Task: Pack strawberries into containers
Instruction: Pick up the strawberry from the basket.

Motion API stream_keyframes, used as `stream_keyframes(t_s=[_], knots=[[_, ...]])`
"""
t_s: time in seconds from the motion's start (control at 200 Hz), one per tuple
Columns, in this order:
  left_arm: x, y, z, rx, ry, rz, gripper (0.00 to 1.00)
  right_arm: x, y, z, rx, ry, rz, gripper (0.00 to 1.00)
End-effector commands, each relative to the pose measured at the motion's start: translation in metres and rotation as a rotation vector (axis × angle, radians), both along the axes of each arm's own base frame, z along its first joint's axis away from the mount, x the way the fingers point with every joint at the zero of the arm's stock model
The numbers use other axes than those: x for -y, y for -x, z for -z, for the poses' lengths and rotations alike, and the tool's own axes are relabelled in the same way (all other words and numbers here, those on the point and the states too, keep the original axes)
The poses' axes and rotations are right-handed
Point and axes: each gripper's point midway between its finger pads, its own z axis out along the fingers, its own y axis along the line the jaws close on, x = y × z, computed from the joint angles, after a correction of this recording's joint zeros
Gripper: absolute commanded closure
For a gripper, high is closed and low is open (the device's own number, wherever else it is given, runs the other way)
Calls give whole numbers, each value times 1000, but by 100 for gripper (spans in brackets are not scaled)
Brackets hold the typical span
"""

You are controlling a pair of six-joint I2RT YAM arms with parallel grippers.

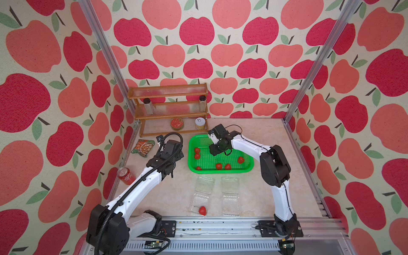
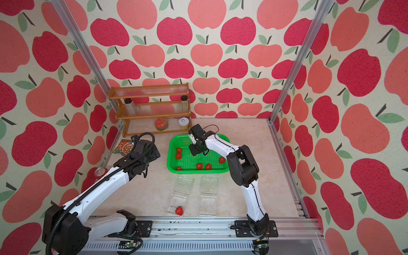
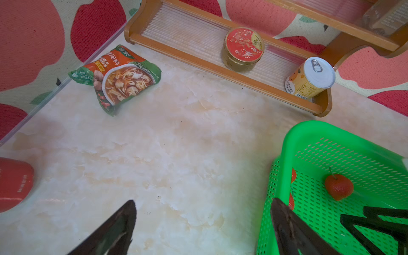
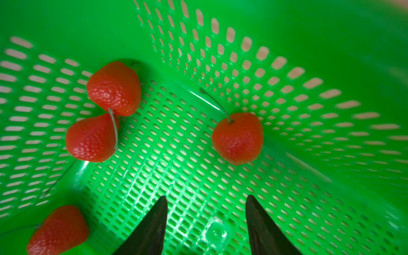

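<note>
Clock = the table as the top views show it, 12 at the back wall.

Right claw [image 4: 206, 196]: down inside the green basket [image 1: 220, 171], fingers part-way apart, nothing between them, mesh floor under the tips. It touches no berry. One strawberry [image 4: 237, 138] lies just ahead of the tips, stem pointing at the basket wall. Off to one side a second strawberry [image 4: 113, 88] touches a third strawberry [image 4: 91, 138]. A fourth strawberry [image 4: 58, 229] is cut off at the frame edge.

Left claw [image 3: 203, 199]: spread wide, empty, over bare table [image 3: 187, 143] just off the basket's 9 o'clock wall (one finger overlaps that wall in the wrist view; contact I cannot tell).

Both top views show six berries in the basket: two close together at 9, three along the 6 o'clock wall, one at 4.

Containers: two clear boxes at 6 o'clock of the basket, side by side, not touching, both opened out flat with halves in line 12 to 6. The 9 o'clock container [image 1: 198, 197] holds a lone berry [image 1: 202, 210] in its 6 o'clock half. The 3 o'clock container [image 1: 230, 204] sits just beside it.

Soda can [image 1: 125, 175] at the table's 9 o'clock edge, soup packet [image 1: 143, 147] at 10, wooden shelf [image 1: 167, 110] at 11 against the wall.
</note>
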Motion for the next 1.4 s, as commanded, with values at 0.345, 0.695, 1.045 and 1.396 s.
stream_keyframes(t_s=[0.345, 0.695, 1.045, 1.396], knots=[[1, -7, -10, 4, 11, 0, 7, -5, -42, 26, 92, 79, 25, 36], [-6, -4, -12, 4, 7, -14, 6, -11, -59, 35, 127, 67, 67, 44], [-8, -2, -7, -9, 10, -18, 7, -8, -55, 35, 124, 58, 75, 58], [-10, 1, -10, 5, 22, -26, 7, -4, -44, -13, 167, 3, 67, 62]])
